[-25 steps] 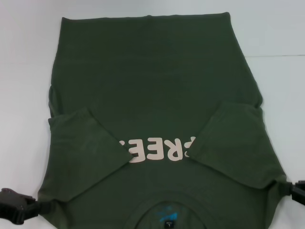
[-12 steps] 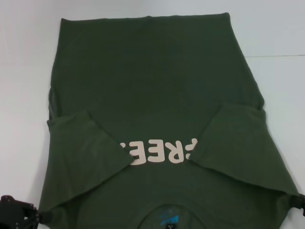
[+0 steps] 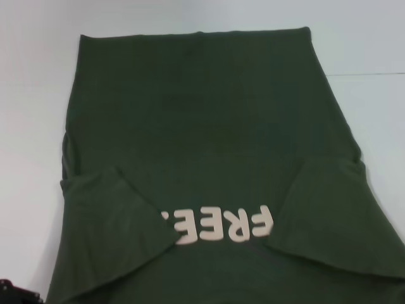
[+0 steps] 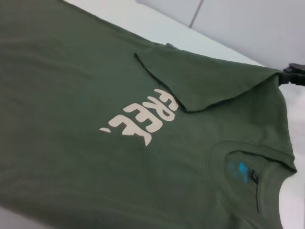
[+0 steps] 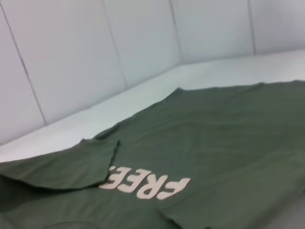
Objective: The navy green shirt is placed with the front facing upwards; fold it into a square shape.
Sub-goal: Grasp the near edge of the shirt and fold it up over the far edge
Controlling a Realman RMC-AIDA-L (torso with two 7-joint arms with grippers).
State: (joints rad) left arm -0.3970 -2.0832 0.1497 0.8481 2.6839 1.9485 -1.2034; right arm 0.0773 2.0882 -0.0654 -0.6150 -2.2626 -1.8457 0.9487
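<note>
A black sliver of the left gripper (image 3: 12, 292) is being shown at the lower left corner of the head view, just beside the shirt's near corner; how far its fingers are parted, or whether cloth is being gripped, cannot be told. In the left wrist view, the right gripper (image 4: 294, 75) is being seen as a small black part at the right edge, touching the shirt's pulled-up shoulder corner; its opening cannot be told either. The large dark olive-green cotton shirt (image 3: 202, 120) is being spread front-up over the white table (image 3: 31, 95), filling the middle of the head view. Both sleeves are lying folded inward over the chest, partly covering the pale beige "FREE" lettering (image 3: 218, 225) near the bottom centre.
</note>
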